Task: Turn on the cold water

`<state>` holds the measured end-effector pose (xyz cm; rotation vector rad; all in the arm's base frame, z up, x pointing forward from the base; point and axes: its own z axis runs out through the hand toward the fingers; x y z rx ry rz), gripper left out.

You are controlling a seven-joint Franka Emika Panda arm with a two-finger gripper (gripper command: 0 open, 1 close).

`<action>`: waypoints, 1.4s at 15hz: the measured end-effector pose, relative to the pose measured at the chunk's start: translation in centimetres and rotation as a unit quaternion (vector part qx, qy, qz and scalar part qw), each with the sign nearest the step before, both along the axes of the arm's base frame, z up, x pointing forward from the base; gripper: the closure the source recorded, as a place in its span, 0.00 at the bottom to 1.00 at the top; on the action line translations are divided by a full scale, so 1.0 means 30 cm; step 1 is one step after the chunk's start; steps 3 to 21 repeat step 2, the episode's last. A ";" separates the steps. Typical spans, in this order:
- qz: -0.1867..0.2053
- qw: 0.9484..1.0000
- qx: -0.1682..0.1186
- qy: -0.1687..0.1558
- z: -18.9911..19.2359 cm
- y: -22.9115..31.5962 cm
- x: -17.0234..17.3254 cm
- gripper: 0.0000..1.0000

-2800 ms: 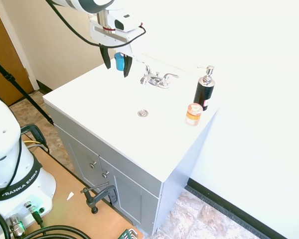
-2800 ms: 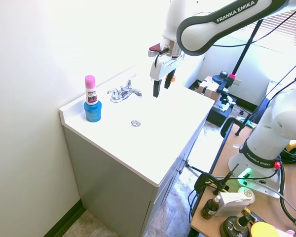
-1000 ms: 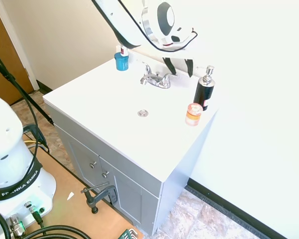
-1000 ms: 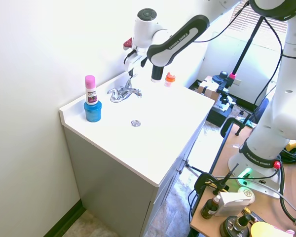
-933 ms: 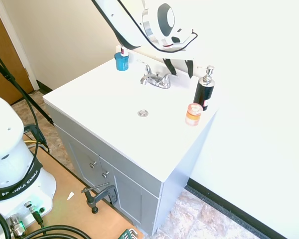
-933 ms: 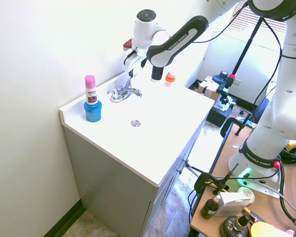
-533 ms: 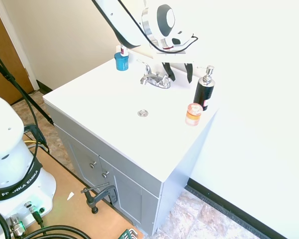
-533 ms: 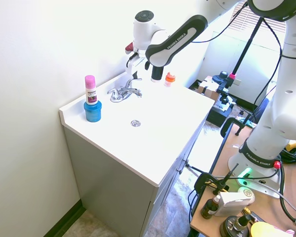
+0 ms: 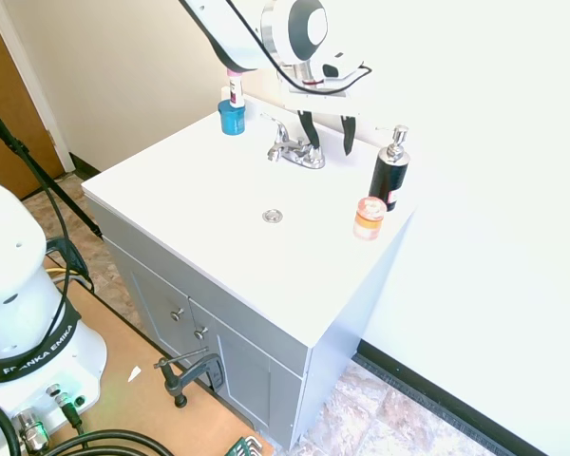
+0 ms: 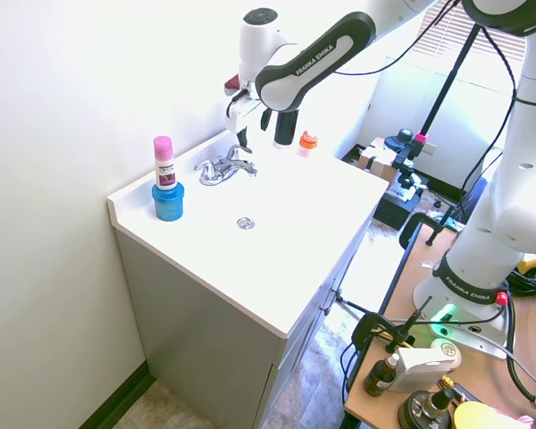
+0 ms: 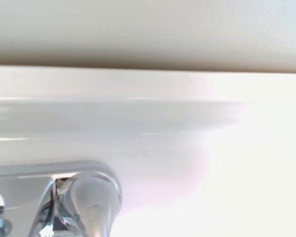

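The gripper (image 9: pixel 329 132), fingers spread apart, is straddling the cold lever (image 9: pixel 314 146) at the spout's (image 9: pixel 278 150) three o'clock, apparently positioning to push it.

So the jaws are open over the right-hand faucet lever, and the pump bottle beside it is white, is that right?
Not quite: the pump bottle is black with a chrome top, as the first exterior view shows. The rest holds: the gripper has its jaws open over the right-hand lever of the faucet.
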<state>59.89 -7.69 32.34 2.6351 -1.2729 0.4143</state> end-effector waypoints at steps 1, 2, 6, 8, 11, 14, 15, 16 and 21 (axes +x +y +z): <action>0.001 1.000 0.010 -0.006 0.045 -0.015 -0.004 0.00; 0.006 1.000 0.022 -0.007 0.102 -0.048 -0.018 0.00; 0.006 1.000 0.022 -0.007 0.102 -0.048 -0.018 0.00; 0.006 1.000 0.022 -0.007 0.102 -0.048 -0.018 0.00; 0.006 1.000 0.022 -0.007 0.102 -0.048 -0.018 0.00; 0.006 1.000 0.022 -0.007 0.102 -0.048 -0.018 0.00; 0.006 1.000 0.022 -0.007 0.102 -0.048 -0.018 0.00; 0.006 1.000 0.022 -0.007 0.102 -0.048 -0.018 0.00; 0.006 1.000 0.022 -0.007 0.102 -0.048 -0.018 0.00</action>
